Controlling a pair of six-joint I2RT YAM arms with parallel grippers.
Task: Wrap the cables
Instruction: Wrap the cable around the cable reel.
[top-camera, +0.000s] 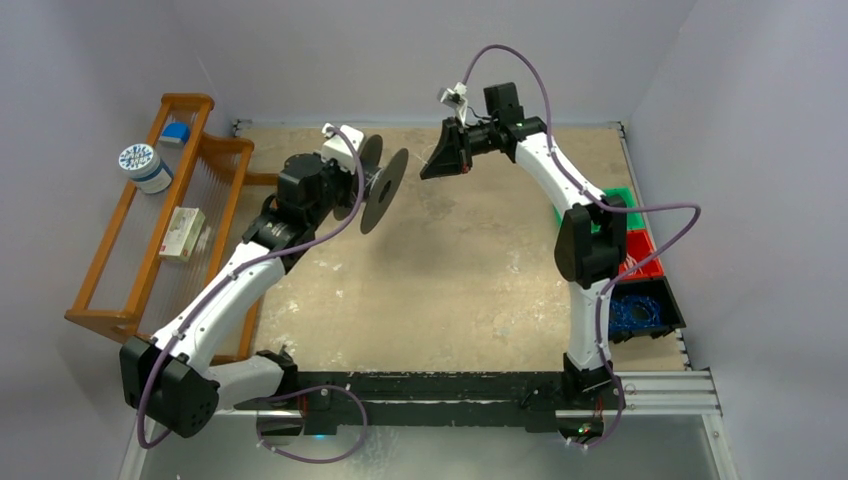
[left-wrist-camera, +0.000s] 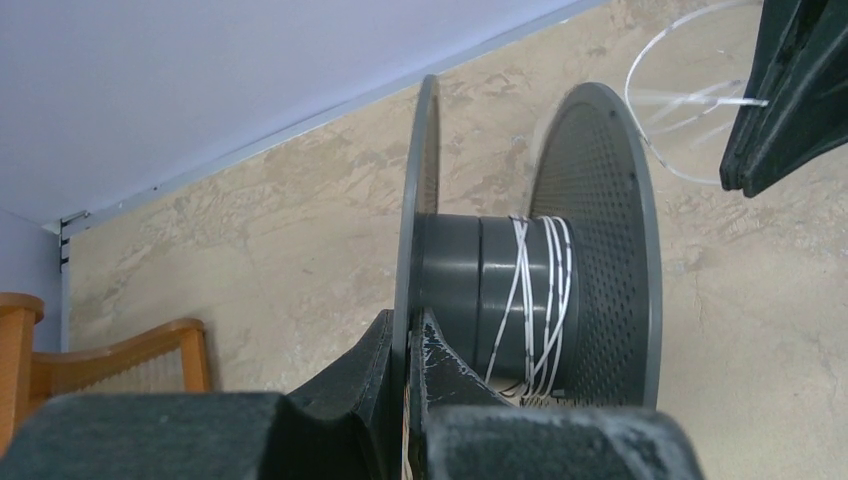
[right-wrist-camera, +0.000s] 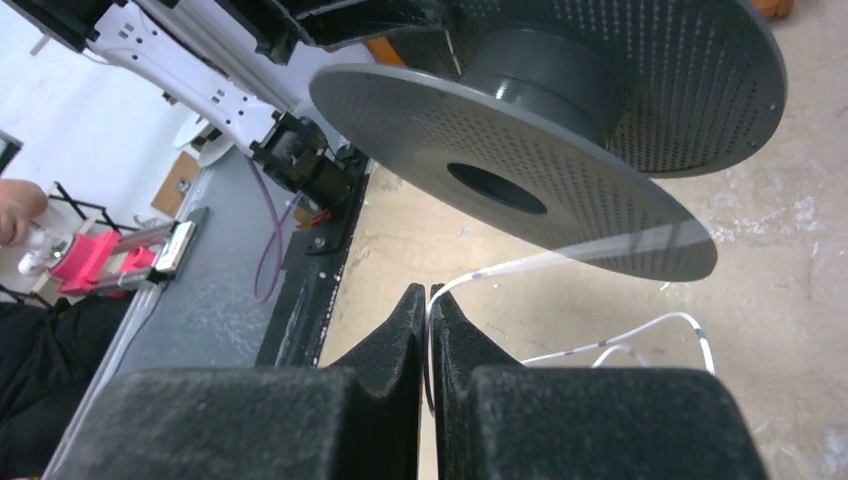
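Observation:
A dark grey spool (top-camera: 385, 185) with two perforated flanges is held in the air at table centre-back. My left gripper (left-wrist-camera: 415, 330) is shut on its near flange (left-wrist-camera: 418, 200). Several turns of the thin whitish cable (left-wrist-camera: 535, 300) lie around the hub. My right gripper (top-camera: 445, 155) sits just right of the spool and is shut on the cable (right-wrist-camera: 520, 268), whose loose end sticks out from its jaws towards the spool (right-wrist-camera: 560, 150). Loose loops of cable (right-wrist-camera: 650, 330) curl below and beside it, and also show in the left wrist view (left-wrist-camera: 680, 100).
A wooden rack (top-camera: 150, 230) stands at the left with a tape roll (top-camera: 143, 165) and a small box (top-camera: 180, 233). Green, red and black bins (top-camera: 640, 280) sit at the right edge, one with a blue wire tangle (top-camera: 630, 312).

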